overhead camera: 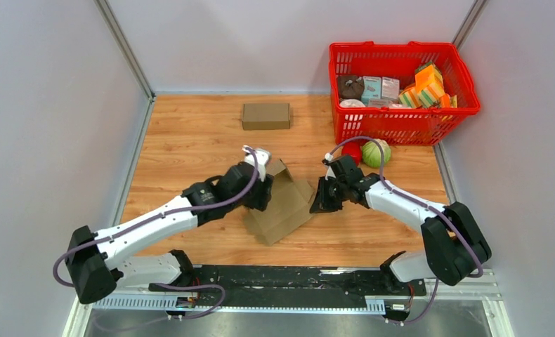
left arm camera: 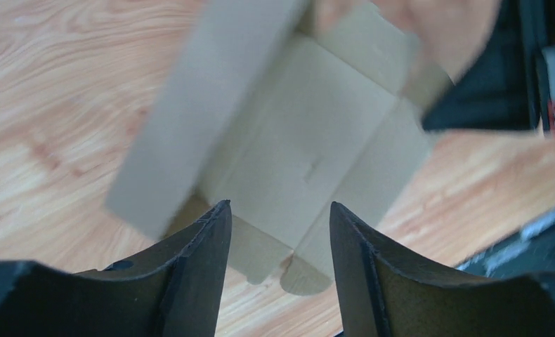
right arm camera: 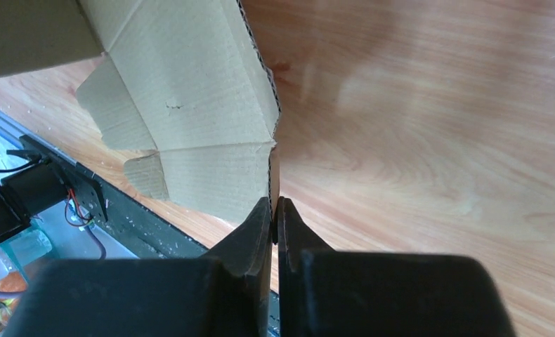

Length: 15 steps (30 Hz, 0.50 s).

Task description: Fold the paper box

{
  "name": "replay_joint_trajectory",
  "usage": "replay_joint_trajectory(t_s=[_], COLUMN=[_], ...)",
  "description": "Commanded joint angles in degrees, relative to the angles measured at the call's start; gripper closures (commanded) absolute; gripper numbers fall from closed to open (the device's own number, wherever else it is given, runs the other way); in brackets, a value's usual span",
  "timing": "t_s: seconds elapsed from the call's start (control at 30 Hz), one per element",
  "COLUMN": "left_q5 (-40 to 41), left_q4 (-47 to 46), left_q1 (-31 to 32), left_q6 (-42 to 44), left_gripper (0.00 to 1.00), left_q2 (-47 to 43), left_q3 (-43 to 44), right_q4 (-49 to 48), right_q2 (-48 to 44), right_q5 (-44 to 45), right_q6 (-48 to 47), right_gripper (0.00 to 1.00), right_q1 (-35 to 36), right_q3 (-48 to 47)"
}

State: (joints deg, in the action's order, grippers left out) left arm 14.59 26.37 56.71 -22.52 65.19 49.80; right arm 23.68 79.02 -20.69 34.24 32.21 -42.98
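An unfolded brown cardboard box (overhead camera: 283, 205) lies on the wooden table between my two arms, one flap tilted up at its left. My right gripper (overhead camera: 322, 199) is shut on the box's right edge; the right wrist view shows the corrugated edge (right arm camera: 273, 165) pinched between the fingertips. My left gripper (overhead camera: 262, 194) is open at the box's left side; in the left wrist view its fingers (left arm camera: 211, 246) stand apart over the box panel (left arm camera: 310, 154), holding nothing, with the raised flap (left arm camera: 204, 105) in front.
A second, folded cardboard box (overhead camera: 265, 116) sits at the back of the table. A red basket (overhead camera: 401, 119) with packaged goods stands at the back right. A green cabbage (overhead camera: 376, 153) and a red ball (overhead camera: 353, 151) lie in front of it.
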Motion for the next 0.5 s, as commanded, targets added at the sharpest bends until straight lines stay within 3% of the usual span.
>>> replay_joint_trajectory(t_s=[0.0,0.2,0.3,0.37,0.47], left_q5=[-1.5,-7.5,-14.0,-20.4,-23.6], left_q4=[7.5,9.1,3.5,-2.8,-6.9], left_q1=[-9.3,-23.9,-29.5,-31.3,-32.8], left_q6=[-13.5,-25.1,-28.3,-30.1,-32.8], left_gripper=[0.37,0.3,0.3,0.32,0.37], left_q2=[-4.4,-12.6,-12.2,-10.8,-7.3], left_q3=[2.5,-4.6,-7.9,-9.3,-10.9], right_q4=[-1.3,-3.1,-4.1,-4.1,-4.1], right_q2=[1.7,2.5,2.4,2.4,2.1], right_q5=[-0.8,-1.8,-2.3,-2.3,-2.3], right_q6=[-2.5,-2.7,-2.8,-2.8,-3.0], right_gripper=[0.94,0.94,0.94,0.94,0.95], right_q1=[-1.9,-2.1,-2.2,-2.1,-2.1], right_q3=[0.3,0.8,1.5,1.8,2.1])
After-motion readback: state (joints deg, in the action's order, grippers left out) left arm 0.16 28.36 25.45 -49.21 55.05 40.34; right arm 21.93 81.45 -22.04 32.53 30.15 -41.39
